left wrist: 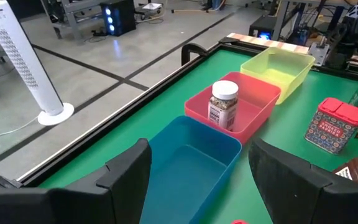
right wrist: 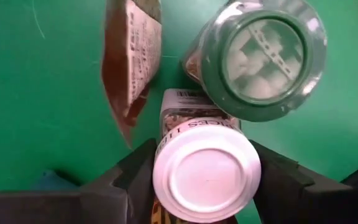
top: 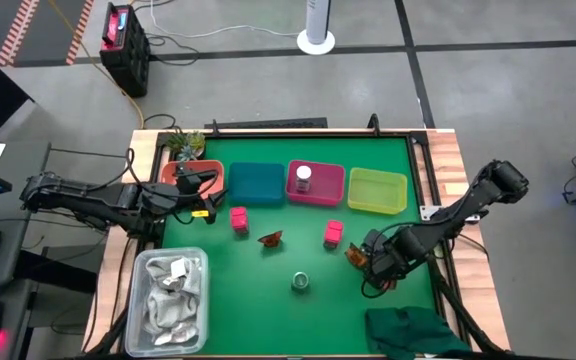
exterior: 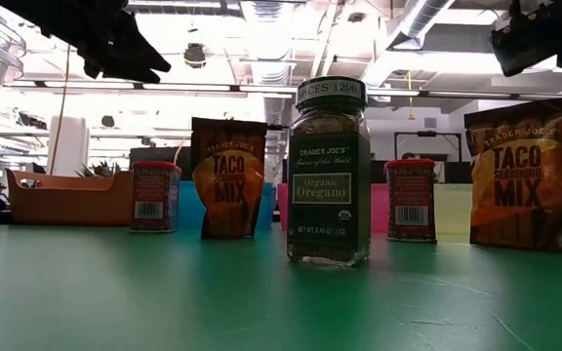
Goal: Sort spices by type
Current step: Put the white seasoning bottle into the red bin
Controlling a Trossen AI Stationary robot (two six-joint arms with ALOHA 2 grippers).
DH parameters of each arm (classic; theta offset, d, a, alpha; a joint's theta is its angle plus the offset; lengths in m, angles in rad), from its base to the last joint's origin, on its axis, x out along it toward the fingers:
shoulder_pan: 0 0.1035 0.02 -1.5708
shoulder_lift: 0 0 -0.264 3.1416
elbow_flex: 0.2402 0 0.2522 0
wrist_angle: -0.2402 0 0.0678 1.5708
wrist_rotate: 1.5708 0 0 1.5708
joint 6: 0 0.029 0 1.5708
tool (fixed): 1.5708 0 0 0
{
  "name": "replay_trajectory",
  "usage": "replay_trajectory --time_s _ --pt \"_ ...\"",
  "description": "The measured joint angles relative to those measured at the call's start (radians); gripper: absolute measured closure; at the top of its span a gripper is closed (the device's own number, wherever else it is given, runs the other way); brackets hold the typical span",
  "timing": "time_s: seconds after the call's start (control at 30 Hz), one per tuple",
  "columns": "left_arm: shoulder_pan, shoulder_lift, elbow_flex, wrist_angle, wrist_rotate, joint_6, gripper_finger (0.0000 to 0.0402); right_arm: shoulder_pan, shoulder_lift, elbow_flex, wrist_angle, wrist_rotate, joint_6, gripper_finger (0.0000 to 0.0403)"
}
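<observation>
Right gripper (right wrist: 205, 177) sits at about 4 o'clock on the green mat (top: 268, 300), and its jaws press on both sides of a white-capped jar (right wrist: 207, 174); I see no gap at either finger in the right wrist view, so I log it as clamped, though how firm the grip is I cannot judge. Just beside the jar lie a foil packet (right wrist: 129, 62) and a green-lidded glass jar (right wrist: 263, 59), both close enough to snag. Plan: confirm the squeeze is below the cap, lift straight up before any sideways travel, then carry toward 12 o'clock, where the pink bin (top: 330, 195) already holds a second white jar (top: 303, 178); set down beside it, not on it. Left gripper (left wrist: 197, 162) waits at 10 o'clock over the right edge of the orange bin, jaws apart and empty. On the mat remain two pink blocks (top: 238, 218), (top: 333, 233), one more packet (top: 270, 238) at centre, and the yellow bin (top: 378, 190) at 1 o'clock looks empty. Hard to make out: from above, the gripper itself covers the held jar; I cannot tell whether the jar has left the mat; the orange bin (top: 173, 170) is partly under the left arm, contents unseen.
</observation>
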Motion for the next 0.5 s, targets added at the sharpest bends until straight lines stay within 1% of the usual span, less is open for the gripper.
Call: replay_trajectory --time_s 0.1,0.27,0.5 --pt "0.000 0.000 0.000 0.000 0.000 0.000 0.0146 -0.001 0.000 0.011 -0.051 -0.006 -0.003 0.0171" --pt "0.000 0.000 0.000 0.000 0.000 0.000 0.0146 -0.001 0.000 0.085 -0.136 -0.008 -0.015 0.0171" --pt "0.000 0.000 0.000 0.000 0.000 -0.001 0.0146 -0.001 -0.001 0.194 -0.352 0.009 -0.015 0.0171"
